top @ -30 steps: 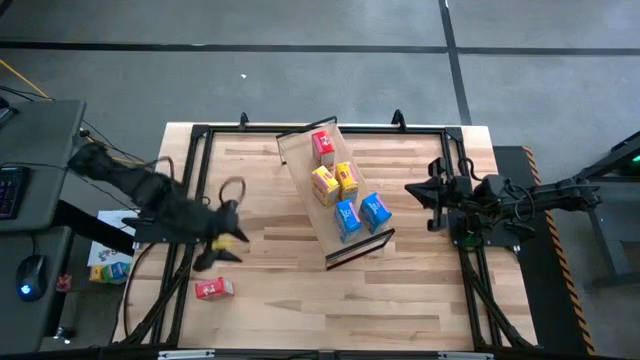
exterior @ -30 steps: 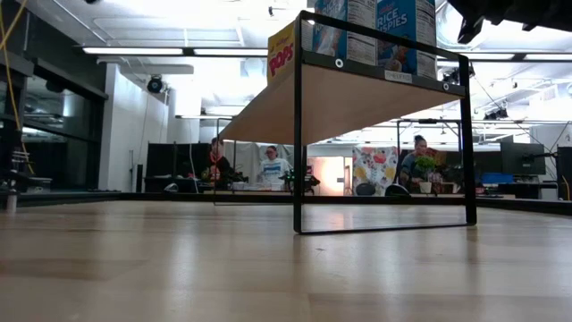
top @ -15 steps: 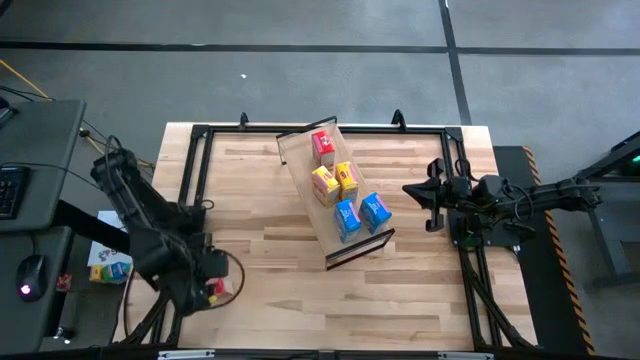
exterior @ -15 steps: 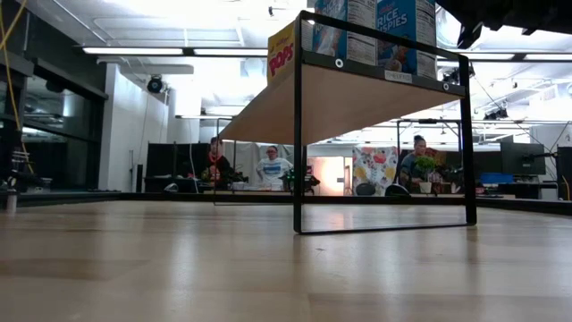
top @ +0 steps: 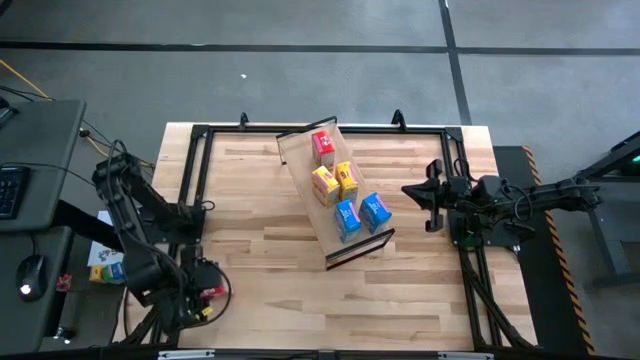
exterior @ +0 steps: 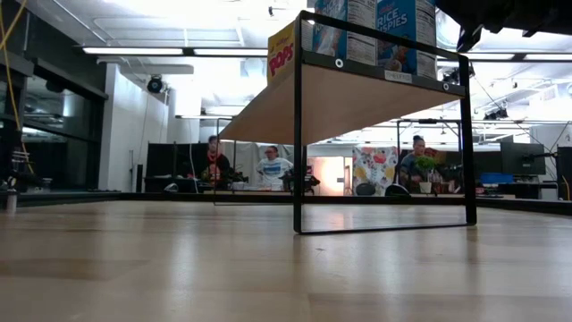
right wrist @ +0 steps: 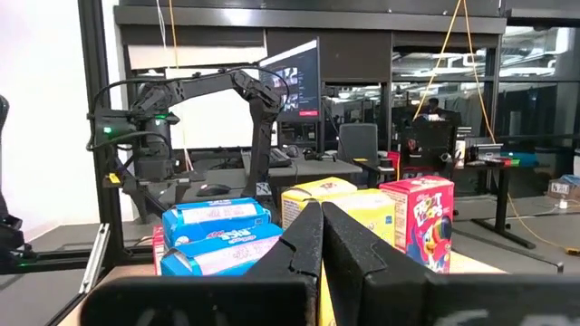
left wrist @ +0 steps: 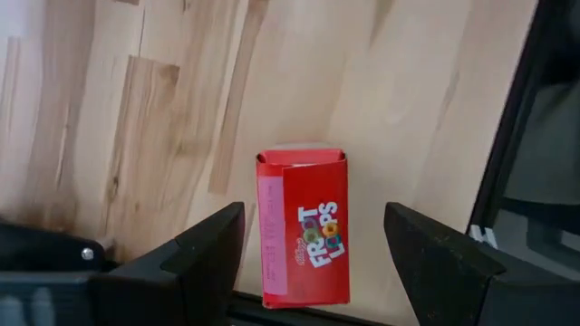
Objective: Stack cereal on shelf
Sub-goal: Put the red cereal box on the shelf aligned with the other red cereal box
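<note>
A red cereal box (left wrist: 304,231) lies flat on the tabletop near the table's left near corner; the high view shows only a bit of this red box (top: 213,291) under the arm. My left gripper (left wrist: 313,213) hangs over it, open, with one finger on each long side and a gap to both. The shelf (top: 318,205) stands slanted mid-table on its dark frame. It carries one red box (top: 322,147), two yellow boxes (top: 335,182) and two blue boxes (top: 361,214). My right gripper (top: 432,195) waits to the right of the shelf, shut.
Dark metal rails (top: 190,190) run along the table's edges close to my left gripper. Small boxes (top: 105,268) lie off the table on the left. In the low view the shelf board (exterior: 357,98) stands raised, and people (exterior: 268,165) sit in the room beyond.
My left gripper has moved toward the table's near edge and a little leftward, from the bare wood left of the shelf to a place over the lying red box, and the arm has folded back. The red box has stayed in place.
</note>
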Available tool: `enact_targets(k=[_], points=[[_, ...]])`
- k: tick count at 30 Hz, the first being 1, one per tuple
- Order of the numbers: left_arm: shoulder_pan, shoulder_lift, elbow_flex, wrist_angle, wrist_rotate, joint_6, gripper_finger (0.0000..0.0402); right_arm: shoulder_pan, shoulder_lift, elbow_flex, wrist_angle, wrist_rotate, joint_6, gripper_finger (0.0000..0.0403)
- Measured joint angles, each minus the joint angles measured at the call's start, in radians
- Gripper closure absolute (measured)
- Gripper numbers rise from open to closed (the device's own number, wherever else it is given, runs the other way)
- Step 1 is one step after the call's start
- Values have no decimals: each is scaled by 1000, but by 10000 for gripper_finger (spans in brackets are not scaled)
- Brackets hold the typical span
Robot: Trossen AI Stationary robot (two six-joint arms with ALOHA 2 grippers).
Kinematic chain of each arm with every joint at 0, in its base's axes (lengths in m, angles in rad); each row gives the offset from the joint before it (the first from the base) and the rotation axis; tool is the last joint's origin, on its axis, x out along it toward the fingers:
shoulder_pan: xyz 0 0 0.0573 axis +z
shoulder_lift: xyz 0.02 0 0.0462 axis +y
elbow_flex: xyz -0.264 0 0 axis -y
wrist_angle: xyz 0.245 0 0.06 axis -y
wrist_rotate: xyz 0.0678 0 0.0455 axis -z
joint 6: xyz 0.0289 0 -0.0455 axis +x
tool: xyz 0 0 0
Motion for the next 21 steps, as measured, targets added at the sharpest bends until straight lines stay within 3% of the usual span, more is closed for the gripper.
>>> enact_targets(k=[21], points=[[17, 151, -1, -24, 108, -4, 144, 0, 0, 0, -22, 0, 0, 403]])
